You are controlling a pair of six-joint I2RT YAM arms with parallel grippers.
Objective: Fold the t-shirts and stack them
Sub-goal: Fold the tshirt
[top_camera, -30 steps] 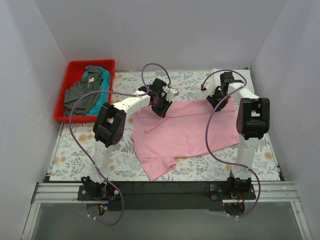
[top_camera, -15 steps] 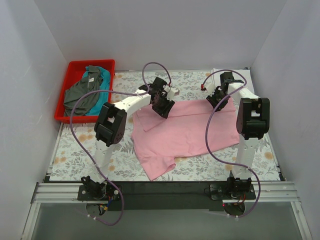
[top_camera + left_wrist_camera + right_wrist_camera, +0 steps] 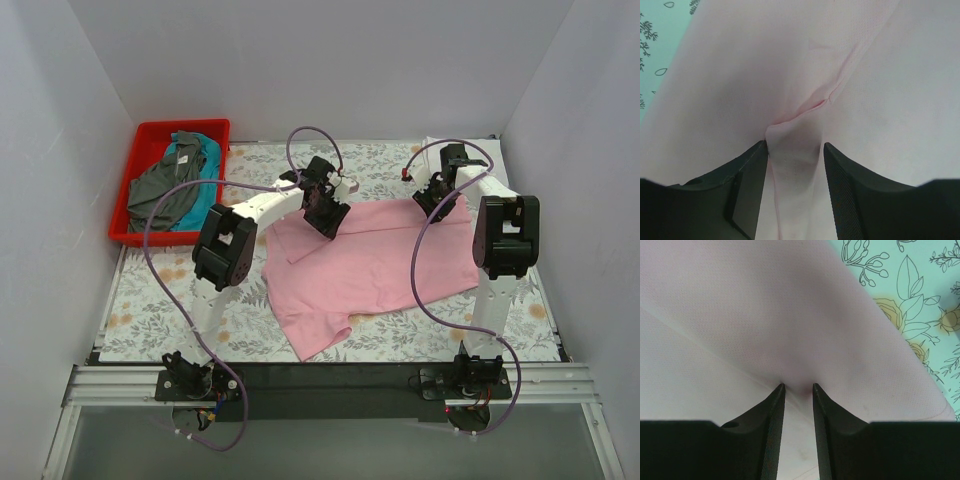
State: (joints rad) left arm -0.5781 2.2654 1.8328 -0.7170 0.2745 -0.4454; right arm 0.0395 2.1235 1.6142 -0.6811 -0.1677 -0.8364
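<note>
Your left jaws are opening around a raised pleat of the light pink t-shirt (image 3: 740, 75), with cloth bunched between them beside a seam. Your right jaws are standing narrow, nipping only a thin edge of the same shirt at their tips. Both grippers are sitting along the shirt's far edge, left and right, while the rest is lying spread over the floral tablecloth (image 3: 150, 300) in the middle of the counter, one sleeve trailing toward the near left. You are setting up a fold, so be raising both sides evenly, holding the span between them lightly taut, and carrying the far edge toward the near one without dragging. I judge the right grip is risking a slip. The red bin (image 3: 150, 130) at far left is holding the dark grey t-shirt (image 3: 160, 190) and the teal t-shirt (image 3: 185, 155), heaped together.
</note>
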